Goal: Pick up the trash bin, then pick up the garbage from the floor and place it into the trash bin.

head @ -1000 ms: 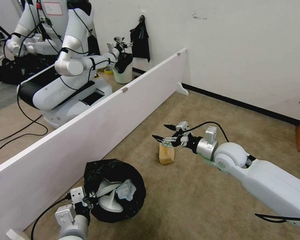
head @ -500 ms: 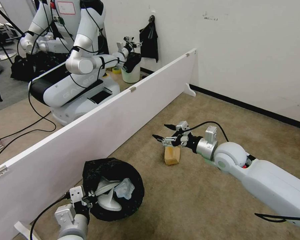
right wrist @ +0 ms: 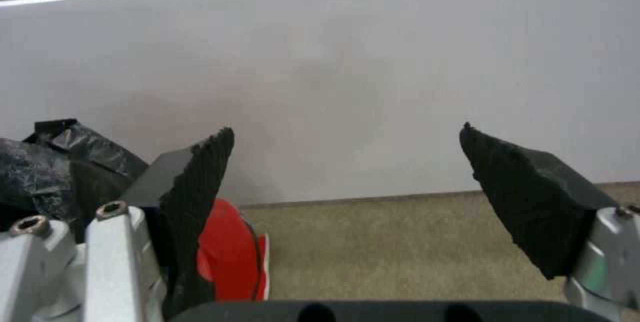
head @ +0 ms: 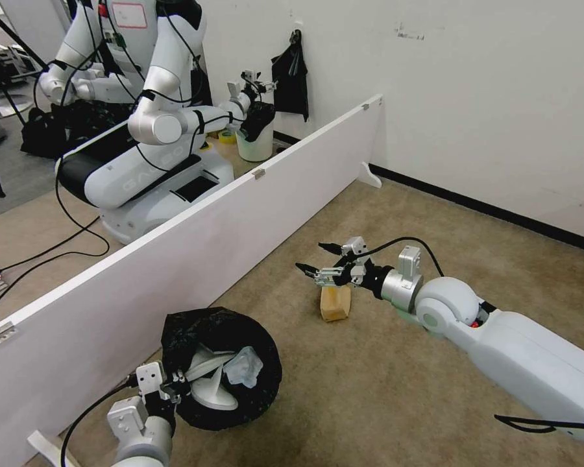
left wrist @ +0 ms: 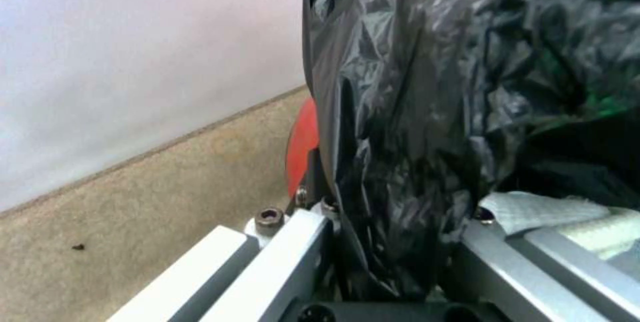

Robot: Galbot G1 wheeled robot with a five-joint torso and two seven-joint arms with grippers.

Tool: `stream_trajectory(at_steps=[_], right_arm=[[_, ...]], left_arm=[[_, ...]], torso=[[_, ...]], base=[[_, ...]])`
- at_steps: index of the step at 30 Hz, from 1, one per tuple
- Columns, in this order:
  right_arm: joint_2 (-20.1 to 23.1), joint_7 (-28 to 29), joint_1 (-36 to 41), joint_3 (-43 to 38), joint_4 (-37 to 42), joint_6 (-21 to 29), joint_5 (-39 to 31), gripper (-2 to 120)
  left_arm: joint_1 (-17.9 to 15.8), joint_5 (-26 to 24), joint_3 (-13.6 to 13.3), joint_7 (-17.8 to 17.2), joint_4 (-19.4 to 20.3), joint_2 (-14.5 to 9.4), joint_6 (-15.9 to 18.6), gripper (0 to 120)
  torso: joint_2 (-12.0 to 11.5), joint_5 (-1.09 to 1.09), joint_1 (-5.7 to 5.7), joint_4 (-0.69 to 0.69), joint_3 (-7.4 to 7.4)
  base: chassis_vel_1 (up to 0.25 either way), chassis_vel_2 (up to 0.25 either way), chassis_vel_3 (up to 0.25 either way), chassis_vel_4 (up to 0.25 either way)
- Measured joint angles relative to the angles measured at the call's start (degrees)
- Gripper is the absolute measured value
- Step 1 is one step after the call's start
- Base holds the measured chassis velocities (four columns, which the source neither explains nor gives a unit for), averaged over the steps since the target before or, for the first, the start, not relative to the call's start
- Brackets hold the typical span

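The small round red trash bin (head: pixel 222 370), lined with crinkly glossy black plastic, is held at its rim at seven o'clock in the head view by the left gripper (head: pixel 170 390), whose jaws are pinched on the liner. White slippers (head: pixel 209 379) and pale cloth (head: pixel 243 367) lie inside. The right gripper (head: pixel 313 257) is spread wide, just above the tan paper bag (head: pixel 335 302) on the coarse beige carpet (head: pixel 396 389), beside the smooth white partition board (head: pixel 194 240).

L gripper (head: pixel 175 387) is sitting near left, jaws clamping; R gripper (head: pixel 319 259) is extending centre w/ arm outstretched, jaws standing apart.
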State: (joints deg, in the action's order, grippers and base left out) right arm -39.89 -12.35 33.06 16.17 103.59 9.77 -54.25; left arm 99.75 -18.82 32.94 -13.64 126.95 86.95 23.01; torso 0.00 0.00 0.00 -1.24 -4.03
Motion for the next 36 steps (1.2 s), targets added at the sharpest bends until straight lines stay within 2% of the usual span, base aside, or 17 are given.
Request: stream_trajectory(at_steps=[36], right_arm=[[-0.37, -0.32, -0.21, -0.15, -0.34, -0.02, 0.00, 87]], left_arm=[[-0.42, -0.31, 0.50, -0.10, 0.10, -0.07, 0.28, 0]], torso=[[0.00, 0.00, 0.00, 0.00, 0.00]], base=[[0.014, 0.018, 0.016, 0.018]])
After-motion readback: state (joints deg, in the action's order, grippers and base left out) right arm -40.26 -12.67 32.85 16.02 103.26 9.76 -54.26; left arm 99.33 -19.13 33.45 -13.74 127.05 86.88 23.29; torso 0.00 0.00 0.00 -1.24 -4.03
